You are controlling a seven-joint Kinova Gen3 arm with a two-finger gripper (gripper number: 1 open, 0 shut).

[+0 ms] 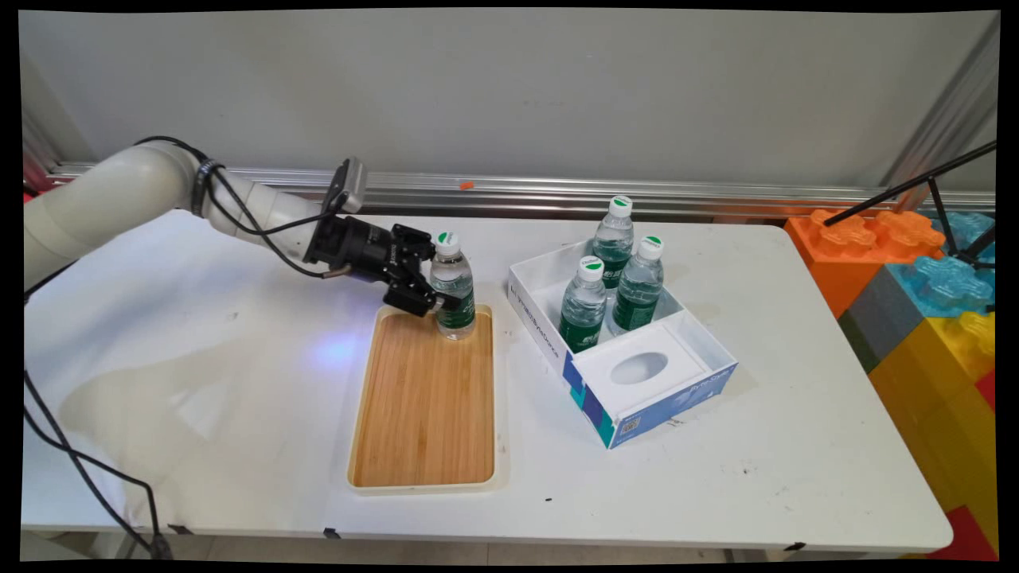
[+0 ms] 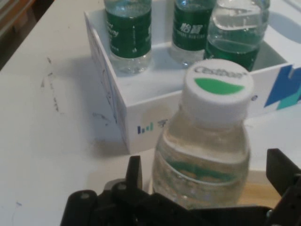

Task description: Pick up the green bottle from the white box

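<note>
A clear water bottle [image 1: 453,286] [image 2: 207,141] with a green label and a white cap stands upright on the far end of a wooden tray [image 1: 426,414]. My gripper [image 1: 444,301] [image 2: 207,165] reaches in from the left and straddles the bottle at label height. It is open: in the hand view a small gap shows between each finger and the bottle's sides. To the right of the tray, a white and blue cardboard box [image 1: 541,330] [image 2: 141,113] holds three more upright bottles [image 1: 583,302] of the same kind.
Large orange, blue, grey and yellow toy blocks [image 1: 915,278] are stacked by the table's right edge, with a black tripod rod [image 1: 907,187] above them. Black cables [image 1: 87,477] hang at the table's left front. A metal rail runs along the wall behind.
</note>
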